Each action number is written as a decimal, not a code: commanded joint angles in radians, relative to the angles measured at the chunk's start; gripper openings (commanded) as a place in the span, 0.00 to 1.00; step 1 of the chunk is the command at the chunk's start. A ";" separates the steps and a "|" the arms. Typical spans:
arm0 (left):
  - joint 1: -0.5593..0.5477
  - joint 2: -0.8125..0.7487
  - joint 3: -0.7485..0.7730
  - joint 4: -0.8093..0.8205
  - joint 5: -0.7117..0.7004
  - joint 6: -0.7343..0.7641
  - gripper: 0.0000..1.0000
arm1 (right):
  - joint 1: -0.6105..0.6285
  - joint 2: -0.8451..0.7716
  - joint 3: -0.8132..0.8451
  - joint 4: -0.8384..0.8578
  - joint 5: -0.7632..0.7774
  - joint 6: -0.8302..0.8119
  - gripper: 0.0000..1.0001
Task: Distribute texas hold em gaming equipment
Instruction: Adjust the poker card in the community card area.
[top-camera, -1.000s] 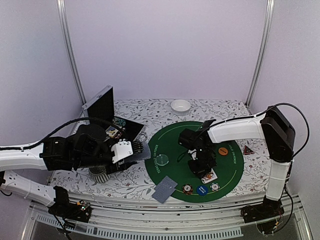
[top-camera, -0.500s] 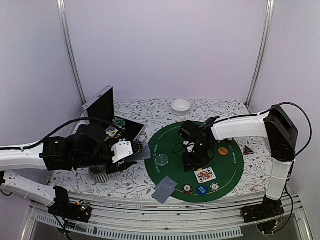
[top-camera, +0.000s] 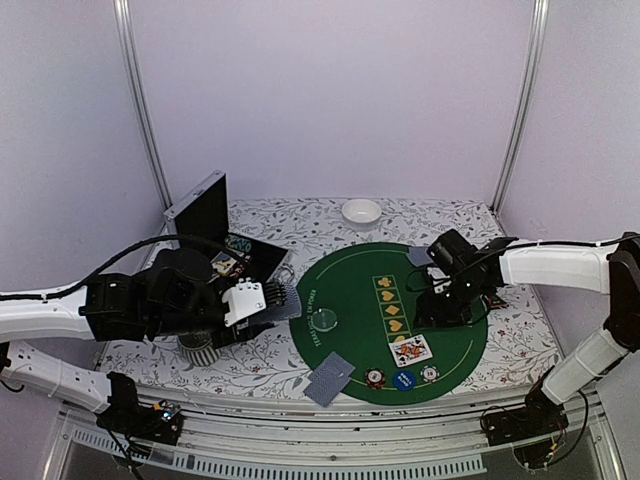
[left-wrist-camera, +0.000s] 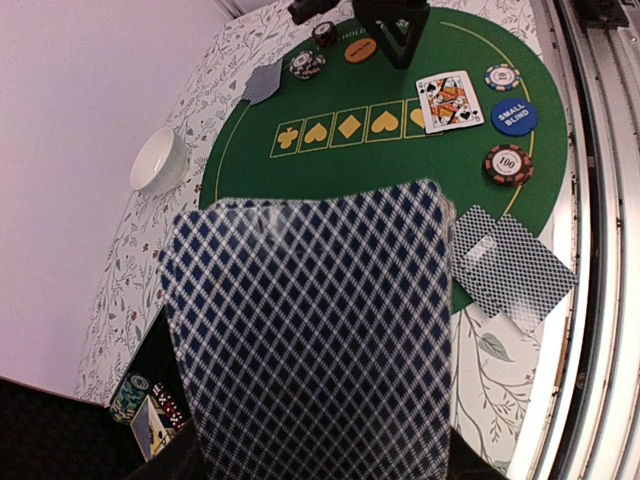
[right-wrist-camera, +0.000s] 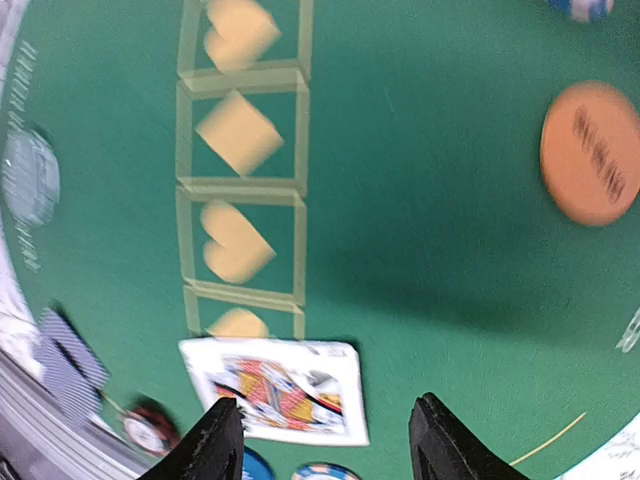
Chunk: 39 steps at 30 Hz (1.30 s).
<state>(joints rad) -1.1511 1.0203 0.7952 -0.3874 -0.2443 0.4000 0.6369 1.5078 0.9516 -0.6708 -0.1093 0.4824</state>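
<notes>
Left gripper (top-camera: 265, 298) is held beside the left edge of the round green felt mat (top-camera: 345, 275), clamped on a stack of grey-blue diamond-backed playing cards (left-wrist-camera: 310, 330). Right gripper (right-wrist-camera: 327, 420) hangs empty, jaws apart, above a face-up court card (right-wrist-camera: 275, 390) near the mat's near edge. Small round chips (top-camera: 404, 380) lie just beside that card. Cards are judged light, thin, slippery and bendable, so a pinch across one edge is advised.

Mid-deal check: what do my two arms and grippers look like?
Both arms are white tubular links with black joint housings. The left arm carries a looping black cable and a white ribbed block behind the left gripper. The right arm ends in the black right gripper with black tapered fingers.
</notes>
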 joint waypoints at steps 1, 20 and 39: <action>0.011 -0.010 -0.005 0.010 0.002 -0.004 0.53 | 0.011 -0.028 -0.106 0.022 -0.039 0.024 0.59; 0.011 -0.004 -0.005 0.008 -0.001 -0.004 0.54 | 0.093 0.041 -0.191 0.174 -0.155 0.109 0.44; 0.010 -0.006 -0.006 0.008 0.008 -0.001 0.53 | 0.186 -0.204 0.127 0.078 0.120 -0.029 0.99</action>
<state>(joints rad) -1.1511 1.0206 0.7952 -0.3874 -0.2440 0.3996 0.7517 1.4097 0.9340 -0.6437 -0.0727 0.5522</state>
